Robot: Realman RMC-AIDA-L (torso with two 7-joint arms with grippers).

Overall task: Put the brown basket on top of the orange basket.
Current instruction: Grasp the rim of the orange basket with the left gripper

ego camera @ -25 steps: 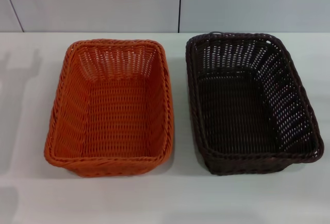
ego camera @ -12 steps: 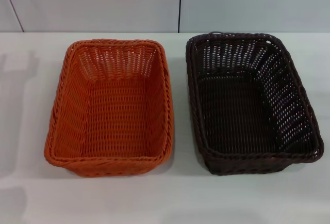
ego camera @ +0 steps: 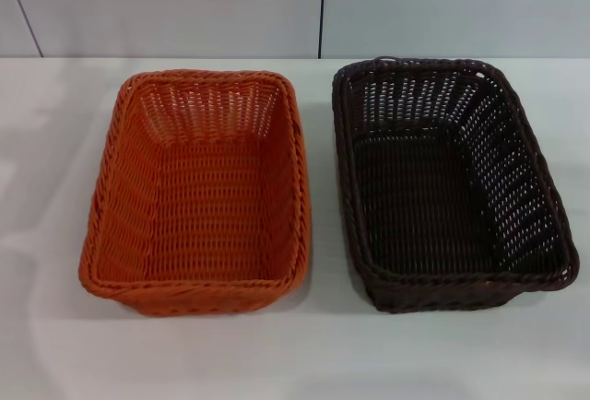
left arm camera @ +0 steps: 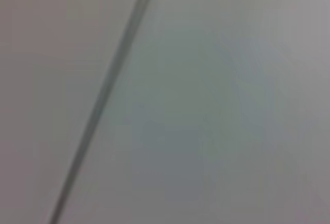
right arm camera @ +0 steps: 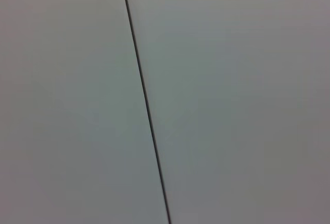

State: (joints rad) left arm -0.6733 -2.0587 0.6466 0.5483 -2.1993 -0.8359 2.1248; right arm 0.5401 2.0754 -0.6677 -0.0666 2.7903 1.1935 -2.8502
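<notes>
On the white tabletop (ego camera: 313, 354): we find both task items standing upright, side by side, near each other but not touching.

Target base: the bright orange rectangular woven wicker-style basket (ego camera: 198, 193) sits on the robot's left — mouth up, seemingly empty, braided rim unobstructed. We judge this orientation suits it to receive a second basket from above.

Item to move: the dark brown, almost black rectangular woven basket with open-weave sides (ego camera: 452, 183) sits on the robot's right, also mouth up and seemingly empty. It rests on the table; it is not yet lifted or stacked.

Alignment: we note that both baskets lie with their long sides roughly parallel. We judge this favours a plain lift, a sideways carry and a lowering, with little or no turning.

Left gripper: not visible in any view. Its wrist camera shows only a pale flat panel (left arm camera: 216, 105) crossed by a dark seam. We cannot tell how its jaws stand.

Right gripper: likewise not visible; its wrist camera shows a similar panel (right arm camera: 232, 100) with a thin dark seam. Jaw state cannot be determined.

Arm posture: with neither arm over the table, we judge both are clear of the work.

Task progress: not started — no contact with either basket.

Next step, as we judge it: the left arm, nearest the orange basket, would come in first.
</notes>
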